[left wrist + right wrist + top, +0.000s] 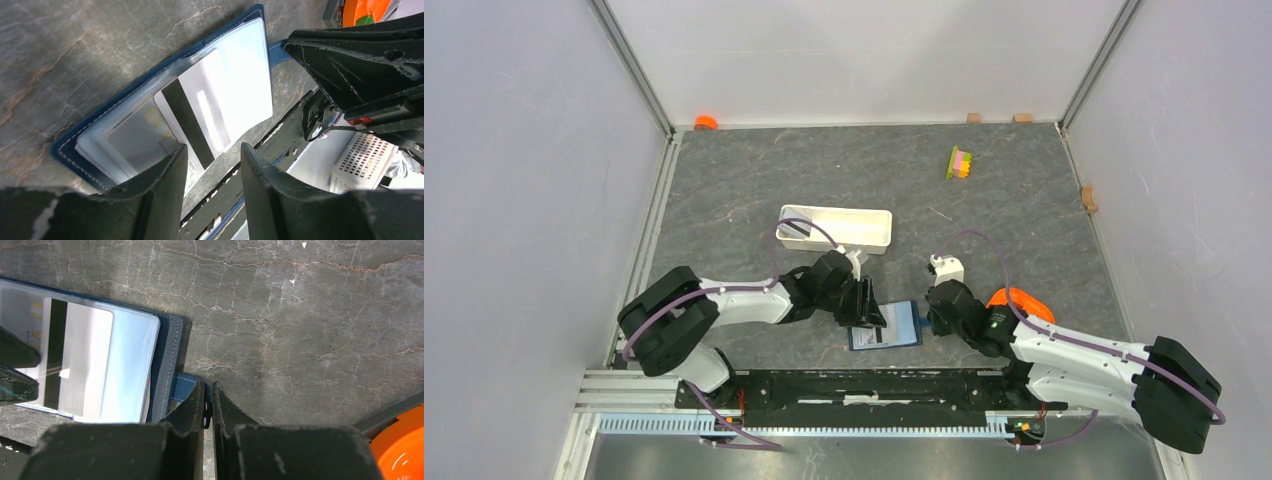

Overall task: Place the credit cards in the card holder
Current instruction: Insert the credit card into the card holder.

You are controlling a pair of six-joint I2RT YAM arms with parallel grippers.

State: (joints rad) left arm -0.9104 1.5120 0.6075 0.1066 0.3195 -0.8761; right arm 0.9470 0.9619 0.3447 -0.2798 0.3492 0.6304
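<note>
the card holder [899, 325] lies open on the bench [754, 180], low in the middle of the top view, between the two arms. a striped card [192, 117], silvery with a black band, lies on its pale inside, slanted. most of it looks tucked under the clear pocket, while its lower end runs out toward the near edge, so i judge it partly in, not seated. a second card [142, 132], paler and showing a yellowish mark, sits beneath it and looks further into the pocket. i cannot tell if it is fully home.

my left fingers [167, 172] stand about half apart just past the striped card's lower end and grip nothing that i can see. my right fingers [195, 402] are nearly closed, pinching the blue tab [185, 382] at the holder's right edge to hold it flat.

my count is one card holder and two cards in it. up the frame is one white tray [869, 240] with a dark flat piece [799, 229] at its left end. it may be another card, but it is too small to tell. one block stack [960, 162] sits at the upper right and one orange object [1021, 300] by the right arm.

what is left, as i judge it, is pushing the striped card fully in and then checking the tray.
</note>
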